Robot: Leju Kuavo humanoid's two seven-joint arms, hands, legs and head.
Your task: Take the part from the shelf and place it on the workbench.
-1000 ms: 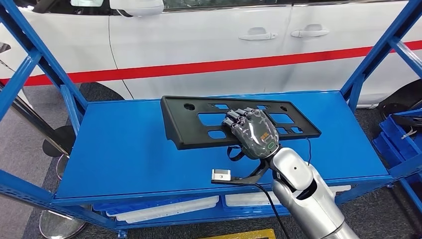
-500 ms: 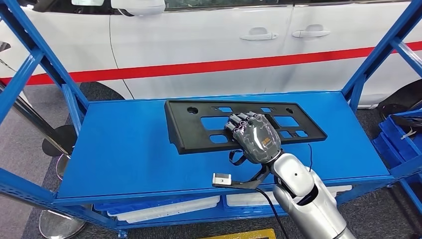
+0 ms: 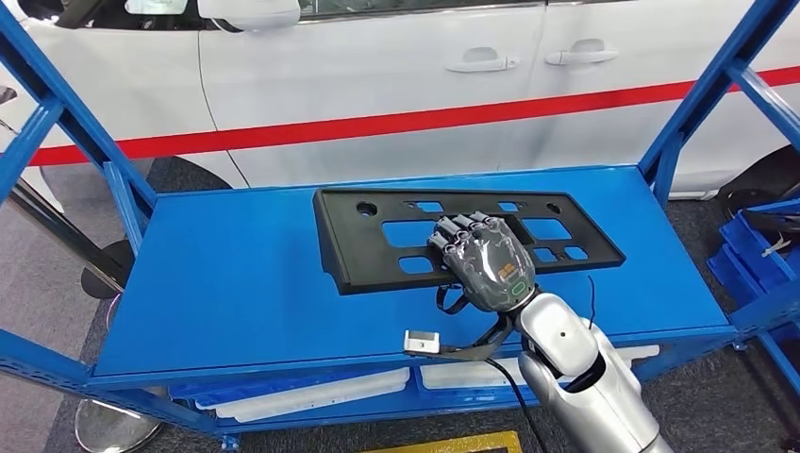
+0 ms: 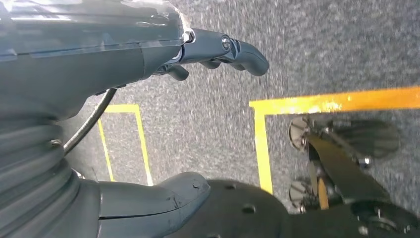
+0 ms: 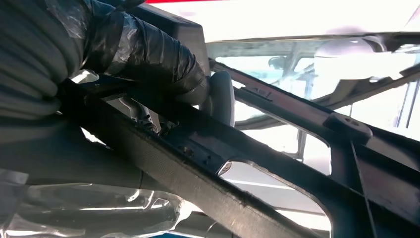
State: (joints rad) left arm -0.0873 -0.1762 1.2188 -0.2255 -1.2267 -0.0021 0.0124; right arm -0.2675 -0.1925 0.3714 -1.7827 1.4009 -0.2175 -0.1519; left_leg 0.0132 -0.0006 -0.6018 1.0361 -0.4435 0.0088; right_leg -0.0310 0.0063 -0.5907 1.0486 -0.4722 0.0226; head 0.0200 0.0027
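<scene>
The part is a long black plastic plate (image 3: 351,243) with several cutouts, held in the air above the blue shelf top (image 3: 226,274). My right hand (image 3: 483,260) grips its near long edge right of the middle, fingers curled over the top. In the right wrist view the wrapped fingers (image 5: 148,54) and pale thumb clamp a bar of the plate (image 5: 208,163), and the car shows through the cutouts, so the plate stands tilted up. My left hand (image 4: 99,54) hangs over the floor, fingers and thumb apart, holding nothing.
A white car with a red stripe (image 3: 377,66) stands close behind the shelf. Blue slanted frame posts (image 3: 57,104) (image 3: 698,104) flank the shelf top. Blue bins (image 3: 755,255) sit at the right, white trays (image 3: 311,392) on the level below. Yellow floor tape (image 4: 337,100) runs under the left arm.
The plate has shifted slightly to the right above the shelf with my right hand holding it. The head view has also drifted a little.
</scene>
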